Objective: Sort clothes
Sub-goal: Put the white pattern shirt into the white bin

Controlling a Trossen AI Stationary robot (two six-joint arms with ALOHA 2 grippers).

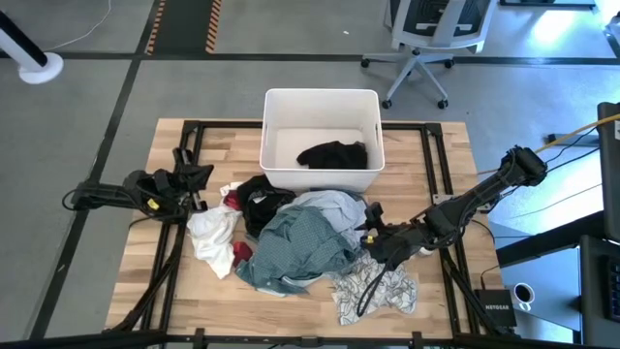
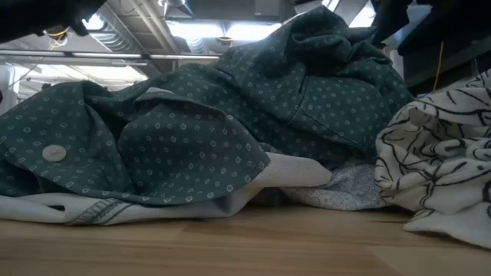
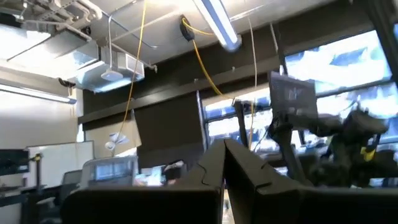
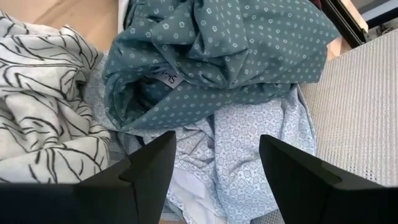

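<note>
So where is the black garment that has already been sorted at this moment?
In the high view, the black garment lies inside the white tub at the table's far middle, toward the tub's right side, apart from the pile of clothes in front of the tub.

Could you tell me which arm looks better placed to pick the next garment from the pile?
Probably the right. The right gripper hangs open just over the light blue patterned shirt, while the left gripper sits shut at the table's left side, aimed away from the clothes.

Green dotted shirt (image 2: 230,115) heaped on table (image 2: 230,245), white black-lined garment (image 2: 437,169) beside.
</note>
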